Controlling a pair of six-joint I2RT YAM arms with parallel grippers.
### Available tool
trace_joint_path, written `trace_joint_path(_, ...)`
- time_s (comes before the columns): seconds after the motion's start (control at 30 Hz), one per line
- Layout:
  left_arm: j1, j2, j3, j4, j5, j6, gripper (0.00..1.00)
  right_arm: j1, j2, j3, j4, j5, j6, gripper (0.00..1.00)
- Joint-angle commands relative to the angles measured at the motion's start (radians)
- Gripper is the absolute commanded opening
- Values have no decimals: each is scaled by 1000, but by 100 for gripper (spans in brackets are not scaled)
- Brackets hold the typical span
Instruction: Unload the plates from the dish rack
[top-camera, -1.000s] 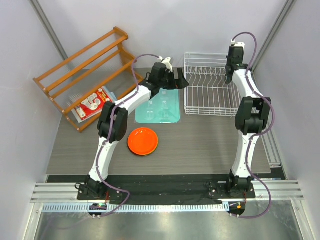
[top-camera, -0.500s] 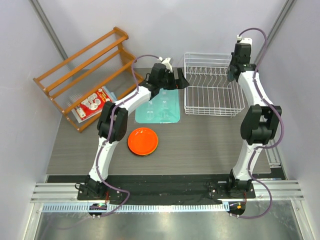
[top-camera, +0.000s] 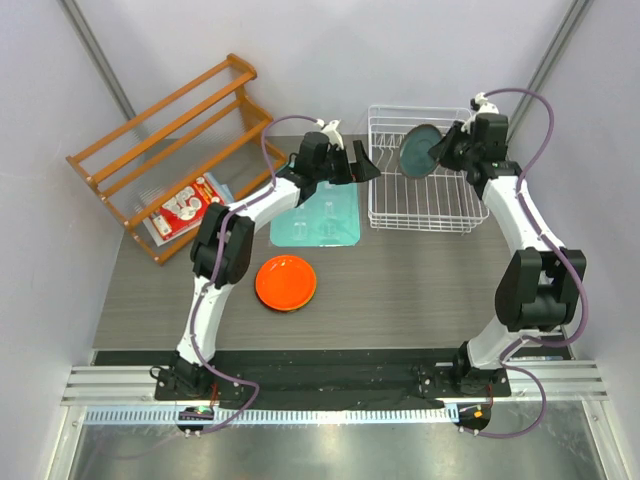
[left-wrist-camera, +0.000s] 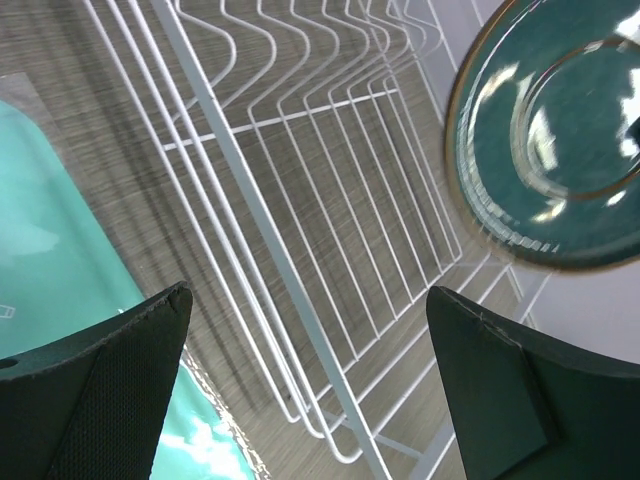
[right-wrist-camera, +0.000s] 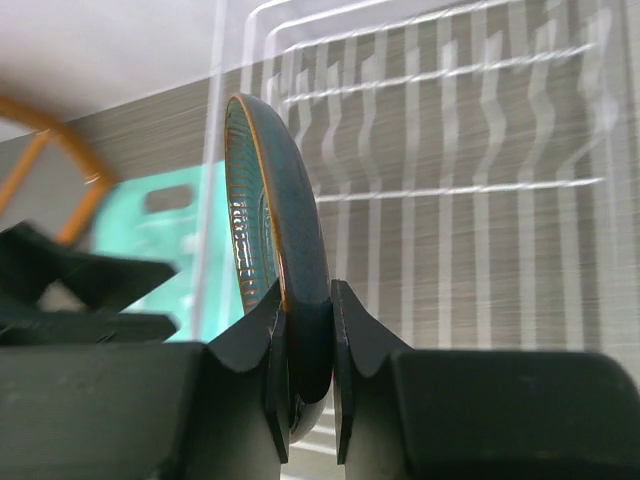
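Teal plate (top-camera: 418, 152) up in the air over the rack (top-camera: 420, 205), at 1 o'clock.
Right gripper (right-wrist-camera: 308, 296) pinches its rim; left gripper (left-wrist-camera: 310, 385), fingers spread wide, sits at 12.

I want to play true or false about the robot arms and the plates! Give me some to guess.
1. The right gripper is pinching the dark teal plate by its edge. True.
2. The orange plate sits in the dish rack. False: it lies flat on the table, near the teal board.
3. The left gripper is holding a plate. False: it is open and empty, beside the dish rack.
4. The red book lies at the foot of the wooden rack. True.
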Motion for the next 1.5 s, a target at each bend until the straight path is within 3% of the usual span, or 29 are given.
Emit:
trace_joint_path(0.0,-2,-103,-45,124,49,-38,99,4,-98,-89,233,-202,204,1)
trace_joint_path(0.57,0,-184,-202,328,83,-146,97,6,-87,-392,830,-494,650,1)
trace_joint_path(0.6,0,-183,-202,349,85,-152,88,6,-76,-415,862,-508,670,1)
trace_joint_path(0.7,0,-177,-213,410,97,-193,76,7,-32,-442,971,-554,755,1)
trace_joint_path(0.77,2,-168,-220,452,115,-236,75,10,3,-452,1063,-571,827,1)
trace_joint_path(0.87,3,-157,-224,489,120,-261,62,12,19,-463,1089,-579,832,1)
trace_joint_path(0.9,3,-154,-224,490,123,-261,50,12,22,-457,1080,-581,826,1)
trace_joint_path(0.97,5,-155,-230,487,124,-263,39,12,27,-455,1075,-584,823,1)
trace_joint_path(1.1,9,-175,-259,451,111,-244,0,12,17,-439,1030,-568,769,1)
trace_joint_path(1.23,11,-220,-285,356,74,-169,0,10,14,-414,953,-564,718,1)
trace_joint_path(1.27,11,-230,-306,339,66,-154,0,10,13,-411,941,-559,709,12)
trace_joint_path(1.3,11,-243,-317,308,54,-128,0,10,13,-402,930,-558,701,30)
trace_joint_path(1.33,11,-273,-331,290,24,-115,0,10,13,-397,908,-554,691,39)
trace_joint_path(1.47,11,-388,-418,158,-82,-23,0,0,-1,-357,778,-533,596,55)
